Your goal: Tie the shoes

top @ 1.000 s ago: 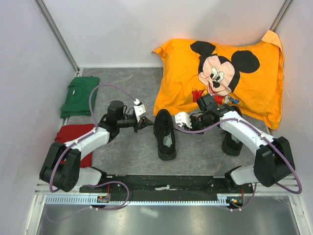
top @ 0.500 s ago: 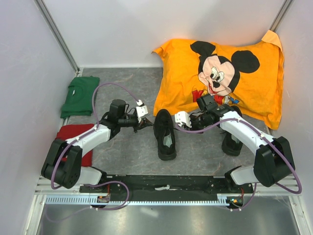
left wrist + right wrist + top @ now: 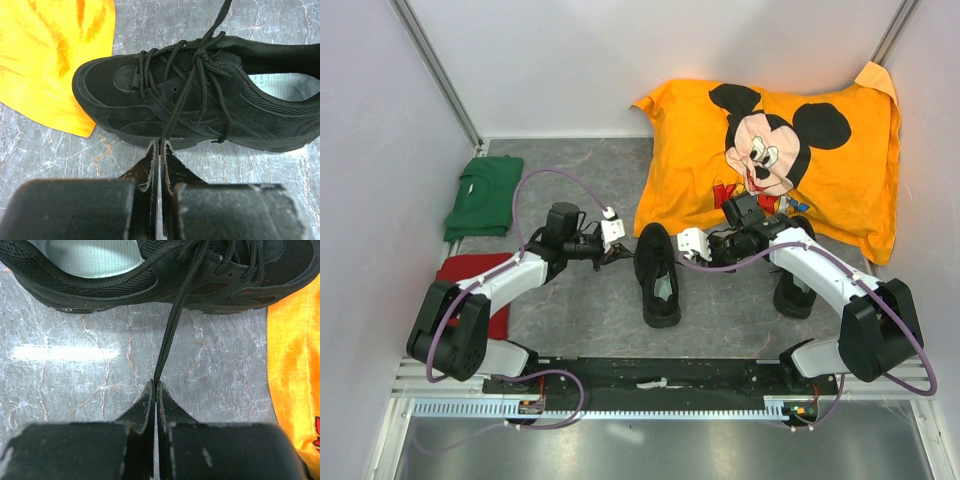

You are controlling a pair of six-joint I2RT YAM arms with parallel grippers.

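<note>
Now | left pincer (image 3: 159,146) clamped on lace (image 3: 181,98) | right pincer (image 3: 155,386) clamped on other lace (image 3: 170,327) | both low, flanking shoe (image 3: 658,275)

Bare grey table (image 3: 570,155) lies open between the green shirt (image 3: 480,195) and the orange pillow (image 3: 820,170). The black shoe (image 3: 653,258) bars the way between the left gripper (image 3: 159,150) and right gripper (image 3: 155,390), a taut lace (image 3: 178,102) running to each.

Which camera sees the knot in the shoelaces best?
Left wrist view: the knot sits clear atop the shoe. Right wrist view cuts it off at the top edge; from above it's too small.
</note>
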